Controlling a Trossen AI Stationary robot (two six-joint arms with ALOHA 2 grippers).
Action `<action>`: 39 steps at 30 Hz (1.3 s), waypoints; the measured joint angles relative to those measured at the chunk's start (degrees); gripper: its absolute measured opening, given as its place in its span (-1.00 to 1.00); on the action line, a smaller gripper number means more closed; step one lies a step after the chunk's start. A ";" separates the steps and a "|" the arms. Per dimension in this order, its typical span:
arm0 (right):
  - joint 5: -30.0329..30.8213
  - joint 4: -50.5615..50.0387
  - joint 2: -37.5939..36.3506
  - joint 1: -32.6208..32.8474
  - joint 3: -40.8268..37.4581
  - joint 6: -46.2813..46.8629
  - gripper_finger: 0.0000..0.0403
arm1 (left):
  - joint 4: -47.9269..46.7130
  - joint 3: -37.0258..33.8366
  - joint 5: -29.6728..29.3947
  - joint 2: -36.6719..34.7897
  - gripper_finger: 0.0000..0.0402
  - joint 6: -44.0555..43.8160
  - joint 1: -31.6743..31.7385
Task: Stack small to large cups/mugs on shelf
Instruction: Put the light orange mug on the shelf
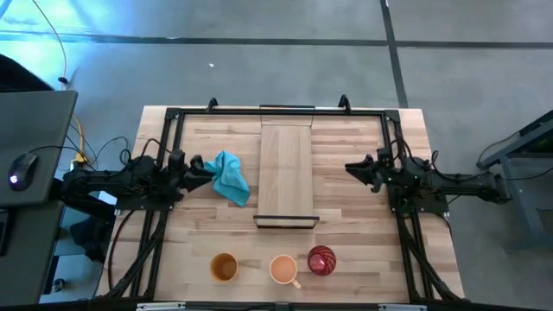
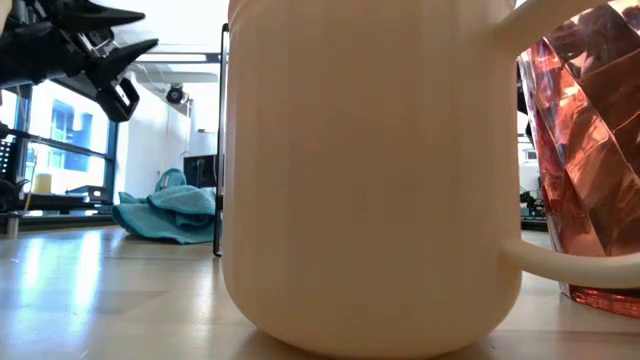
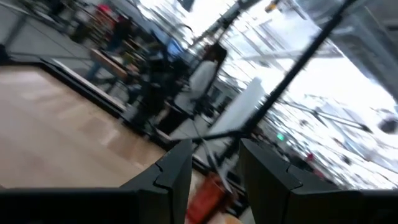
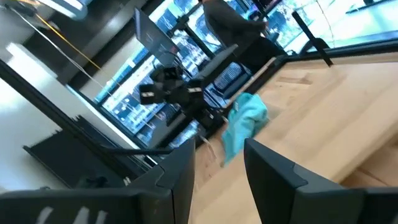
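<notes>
Along the counter's (image 1: pixel 363 259) near edge stand three cups (image 1: pixel 284 269), while both grippers, left (image 1: pixel 195 164) and right (image 1: pixel 353 168), hover with fingers spread, flanking the shelf (image 1: pixel 285 173).

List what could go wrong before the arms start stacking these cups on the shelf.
1. The pale orange mug and the dark red cup stand almost touching in the near row; open fingers closing on one may knock the other.
2. The mug's handle points to the right, close to the table's near edge, so a bump might push it off.
3. The teal cloth lies beside the shelf, right in front of the left gripper; it could snag as that arm moves out.
</notes>
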 joint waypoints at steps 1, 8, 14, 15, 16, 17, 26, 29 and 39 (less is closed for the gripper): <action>0.12 -0.73 0.00 0.00 0.00 -0.67 -0.35 | 0.11 0.00 1.26 0.00 -0.39 -0.27 -0.01; 2.94 -1.83 0.00 0.00 0.00 -4.81 -0.35 | 5.09 0.00 11.00 0.01 -0.39 -6.43 -0.06; 7.05 -0.81 0.00 0.00 0.00 -4.83 -0.35 | 11.14 0.00 13.89 0.00 -0.39 -11.43 -0.05; 7.75 -0.70 0.00 0.00 0.00 -4.83 -0.35 | 11.99 0.00 13.92 0.00 -0.39 -11.87 -0.05; 8.30 -0.58 0.00 0.00 0.00 -4.82 -0.35 | 12.68 0.00 13.93 0.02 -0.39 -12.19 -0.04; 9.00 -0.56 0.00 0.00 0.00 -4.62 -0.35 | 13.23 0.00 13.96 0.13 -0.39 -12.38 -0.06; 13.05 -0.54 0.00 0.00 0.00 -4.83 -0.35 | 24.93 0.00 12.77 5.72 -0.39 -7.75 -5.52; 13.05 -0.54 0.00 0.00 0.00 -4.85 -0.35 | 31.23 0.50 10.45 8.45 -0.39 -2.26 -7.92; 13.14 -0.52 0.00 0.00 0.00 -7.60 -0.35 | 26.67 14.17 10.13 21.26 -0.39 10.21 -13.22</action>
